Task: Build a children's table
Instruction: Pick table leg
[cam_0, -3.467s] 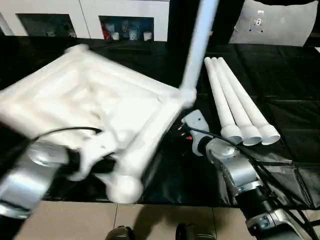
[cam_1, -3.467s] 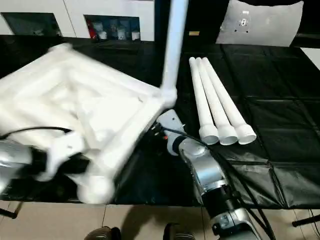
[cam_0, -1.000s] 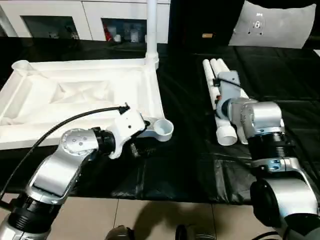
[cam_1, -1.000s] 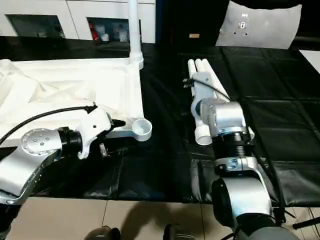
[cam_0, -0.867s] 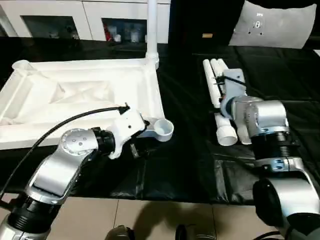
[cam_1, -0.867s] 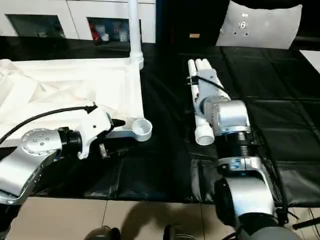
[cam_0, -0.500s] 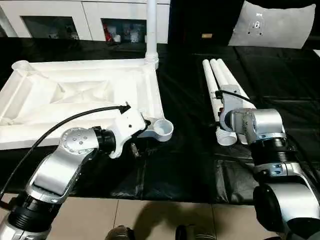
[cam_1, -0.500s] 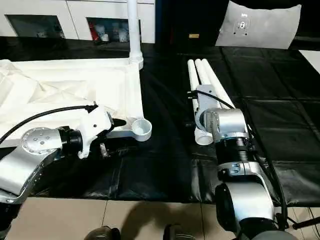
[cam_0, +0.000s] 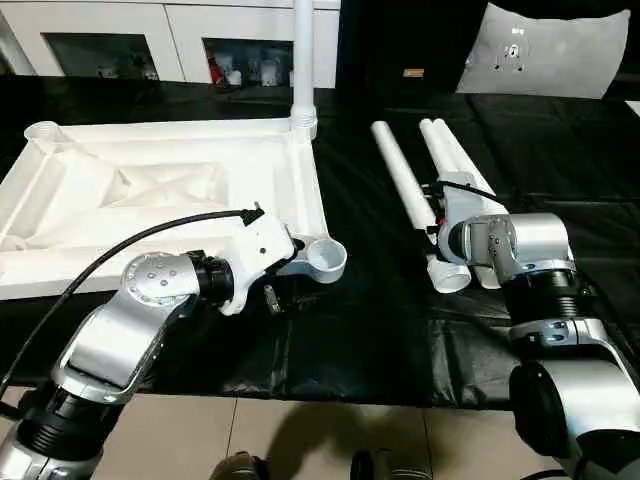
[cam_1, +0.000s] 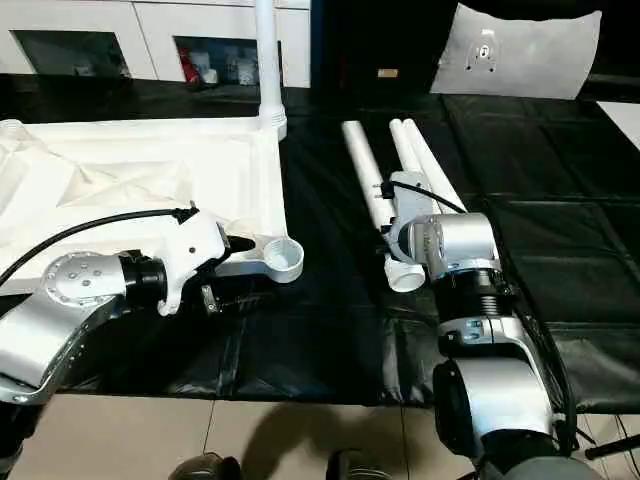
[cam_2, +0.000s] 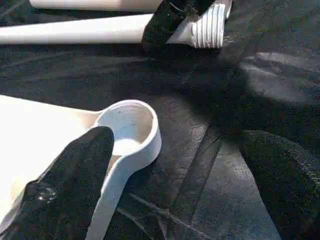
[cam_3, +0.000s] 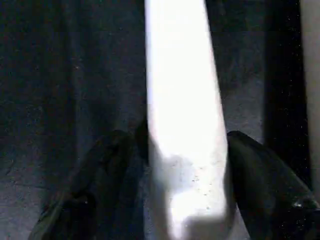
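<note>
Table leg (cam_0: 405, 190): second of four, between right jaws (cam_3: 170, 165), which are closing on it. Left jaws (cam_2: 165, 165) released, straddling empty corner socket (cam_0: 326, 258). Next: lift, stand upright, seat in socket.

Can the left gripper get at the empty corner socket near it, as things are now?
Probably yes. The left gripper stands open right beside the empty corner socket, one finger at its rim, with nothing in between.

Both forearms (cam_0: 120, 340) are silver, rounded metal segments with black ribbed joint collars. A black cable (cam_0: 110, 255) loops over the left wrist's white housing (cam_0: 255, 250). The fingers (cam_2: 70, 185) are matte black.
</note>
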